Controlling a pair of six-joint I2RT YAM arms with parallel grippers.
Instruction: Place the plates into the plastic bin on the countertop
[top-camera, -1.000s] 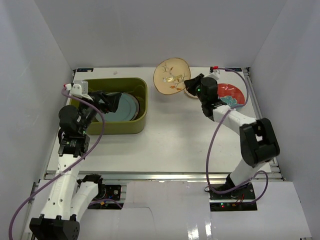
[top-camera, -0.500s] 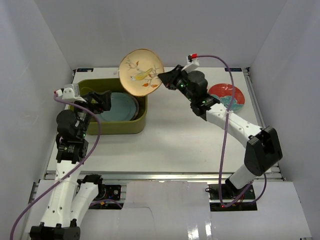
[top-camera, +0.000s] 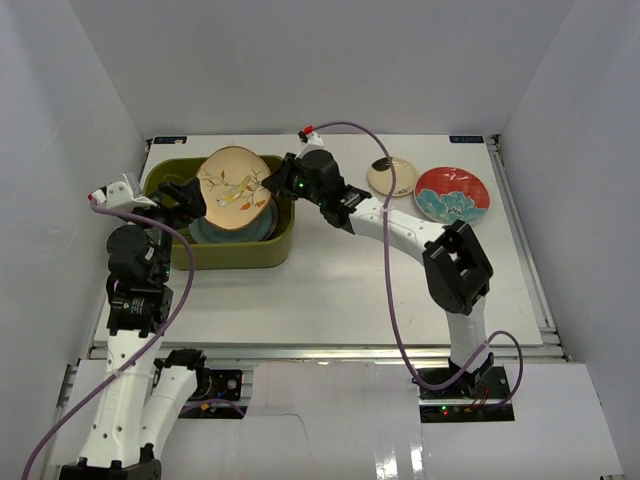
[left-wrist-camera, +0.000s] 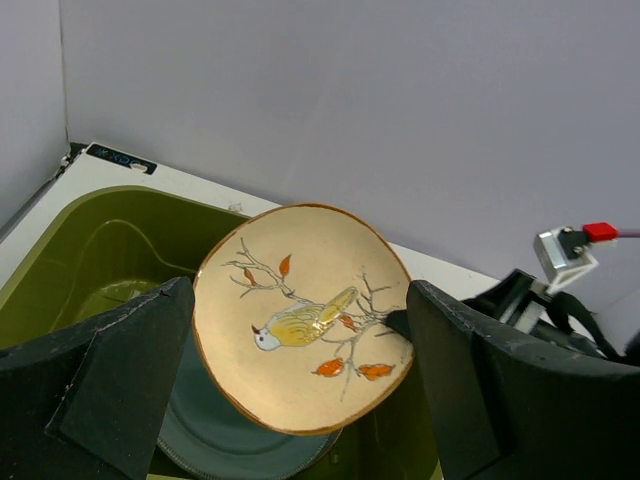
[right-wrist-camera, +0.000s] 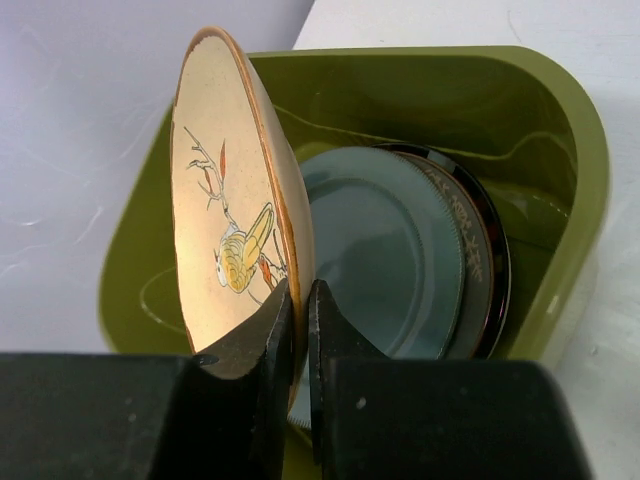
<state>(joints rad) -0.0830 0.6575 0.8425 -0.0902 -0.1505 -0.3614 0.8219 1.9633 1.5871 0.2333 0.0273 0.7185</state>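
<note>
While my right gripper (right-wrist-camera: 300, 305) is pinching the rim of the cream bird plate (right-wrist-camera: 225, 190), I am holding it on edge over the plastic bin (right-wrist-camera: 570, 150) (a grey-blue plate (right-wrist-camera: 385, 250) is lying inside); my left gripper (top-camera: 192, 198) is hovering wide open, gripping nothing.

The bird plate (left-wrist-camera: 300, 300) is finished in a smooth cream glaze, brown at the rim. The bin (right-wrist-camera: 570, 180) is moulded in smooth, faintly shiny olive plastic. Matt black plastic is seen on the right fingers (right-wrist-camera: 250, 400). The countertop (top-camera: 350, 280) is matt white.
</note>
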